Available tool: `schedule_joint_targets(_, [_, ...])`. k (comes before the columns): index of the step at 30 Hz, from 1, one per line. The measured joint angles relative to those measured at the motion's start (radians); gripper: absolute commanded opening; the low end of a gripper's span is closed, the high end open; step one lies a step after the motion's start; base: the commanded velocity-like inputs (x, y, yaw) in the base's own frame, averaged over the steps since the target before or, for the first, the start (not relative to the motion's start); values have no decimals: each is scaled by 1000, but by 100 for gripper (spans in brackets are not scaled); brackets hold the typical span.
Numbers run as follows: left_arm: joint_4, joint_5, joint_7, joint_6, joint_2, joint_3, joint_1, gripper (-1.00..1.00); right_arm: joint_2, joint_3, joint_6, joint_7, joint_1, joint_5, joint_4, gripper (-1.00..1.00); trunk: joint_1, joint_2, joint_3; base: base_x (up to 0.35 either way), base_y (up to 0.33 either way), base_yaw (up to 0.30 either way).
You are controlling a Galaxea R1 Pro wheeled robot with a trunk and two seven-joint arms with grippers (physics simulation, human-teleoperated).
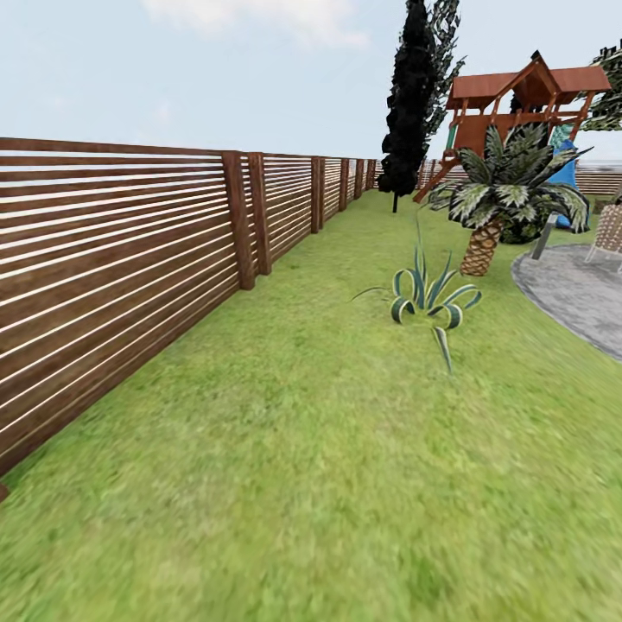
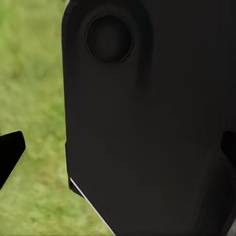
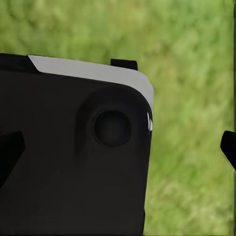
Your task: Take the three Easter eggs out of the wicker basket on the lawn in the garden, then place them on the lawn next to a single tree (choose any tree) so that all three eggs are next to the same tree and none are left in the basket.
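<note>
**Operator:** Report the scene, largest item first.

**Technician:** The lawn [image 1: 302,484] fills the foreground of the head view and runs to the far end of the garden. A brown slat fence [image 1: 112,276] borders it along the left. On the right lies a grey paved patch [image 1: 579,294]. Beyond it stands a wooden playset [image 1: 527,95] with a blue slide [image 1: 568,177] partly hidden by a palm [image 1: 505,194]. A tall dark tree [image 1: 415,95] stands at the far end, and a small spiky plant [image 1: 428,298] sits mid-lawn.

**Operator:** Location of the basket and eggs?

**Technician:** They are somewhere outside what these pictures cover. The same holds for a thick grey-brown trunk. My judgement: the robot is in transit.

**Operator:** Gripper status?

**Technician:** Left gripper [image 2: 118,157]: dark finger tips sit at opposite edges of the left wrist view, spread wide, nothing between them. Right gripper [image 3: 118,147]: same arrangement in the right wrist view, spread and empty. A large black robot part blocks much of each wrist view, with grass behind.

**Operator:** Risks from here?

**Technician:** Three, as judgement:
1. Driving close to the fence could scrape the base or left arm.
2. Running over the spiky plant could snag the base.
3. Picking the thin dark tree or the palm could fail the placement.
</note>
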State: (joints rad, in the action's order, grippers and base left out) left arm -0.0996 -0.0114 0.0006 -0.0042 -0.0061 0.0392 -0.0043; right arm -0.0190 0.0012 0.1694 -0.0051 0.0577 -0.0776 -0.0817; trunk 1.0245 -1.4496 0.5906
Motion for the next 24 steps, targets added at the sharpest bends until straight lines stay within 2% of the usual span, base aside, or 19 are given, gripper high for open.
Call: schedule_joint_targets(24, [0,0,0,0,3,0,0,100,5,0,4,1,0,-2,2,100,0,0,0,325,0,0])
